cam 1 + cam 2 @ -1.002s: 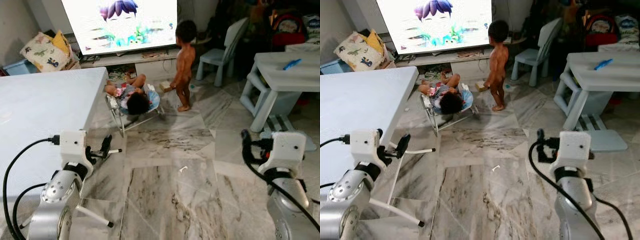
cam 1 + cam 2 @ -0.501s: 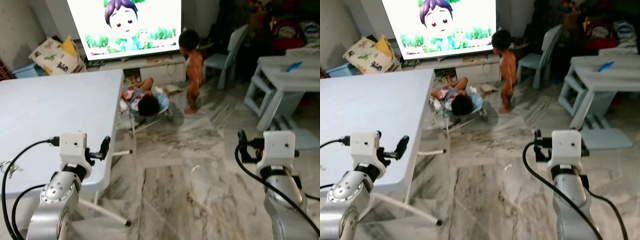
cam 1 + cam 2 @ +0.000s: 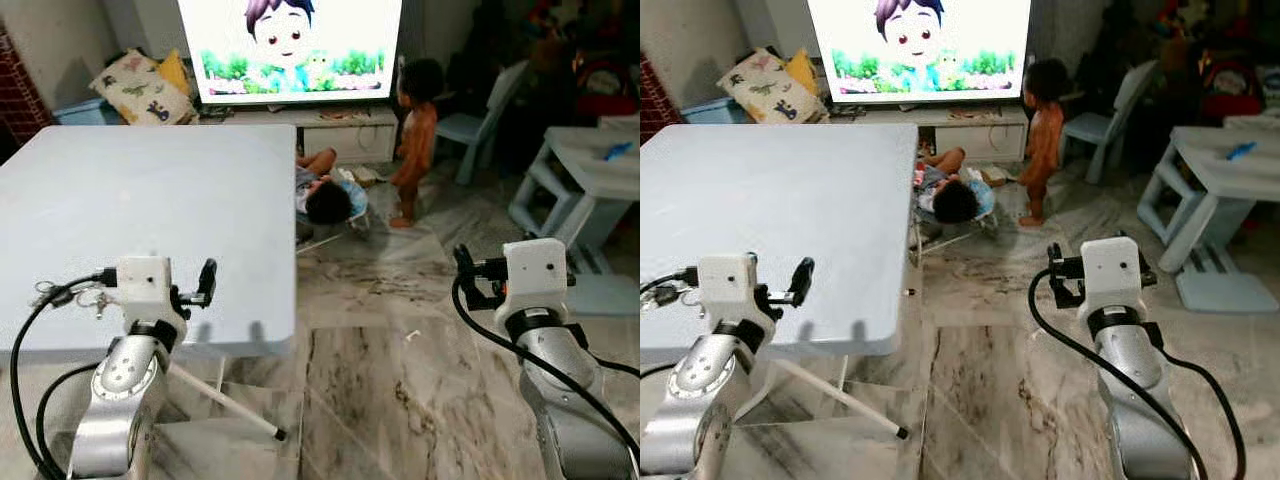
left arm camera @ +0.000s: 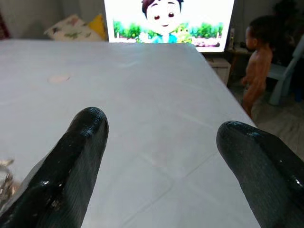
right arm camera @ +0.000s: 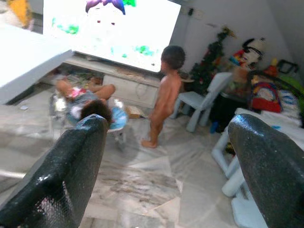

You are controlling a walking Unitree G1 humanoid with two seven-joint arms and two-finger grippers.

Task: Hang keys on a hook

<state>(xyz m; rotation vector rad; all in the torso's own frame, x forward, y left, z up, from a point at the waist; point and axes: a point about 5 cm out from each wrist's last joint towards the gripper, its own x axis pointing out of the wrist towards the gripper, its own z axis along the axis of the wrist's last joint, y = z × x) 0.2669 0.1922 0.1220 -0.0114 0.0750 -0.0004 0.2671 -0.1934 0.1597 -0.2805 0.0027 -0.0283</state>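
The left pincer (image 4: 156,156) is held high above the near edge of the counter (image 3: 160,200), its two rounded, glossy black fingers (image 4: 71,161) spread wide with nothing between them; the boxy white wrist housing sits on a silver arm trailing black cable. The keys (image 3: 70,293), a small tangle of metal rings and blades, lie on the counter at its near edge, below the left wrist on its outer side and behind the fingertips; in the left wrist view a bit of bright metal (image 4: 4,178) shows beside the base of one finger, apart from it. The counter is a broad, smooth, pale slab with rounded corners, carried on thin white slanted legs. The right pincer (image 5: 166,166) is held out over the floor (image 3: 400,330), well apart from the keys, its fingers likewise released and empty. The floor is polished marble-like tile with grey-brown veins and a small white scrap on it. Beyond the counter's far corner a child (image 3: 325,195) lies in a low bouncer seat, and another child (image 3: 415,140) stands beside it facing a large lit screen (image 3: 295,45) showing a cartoon. To the right stand a pale plastic chair (image 3: 485,110) and a low pale table (image 3: 590,165); patterned cushions (image 3: 145,85) rest by the wall on the left.
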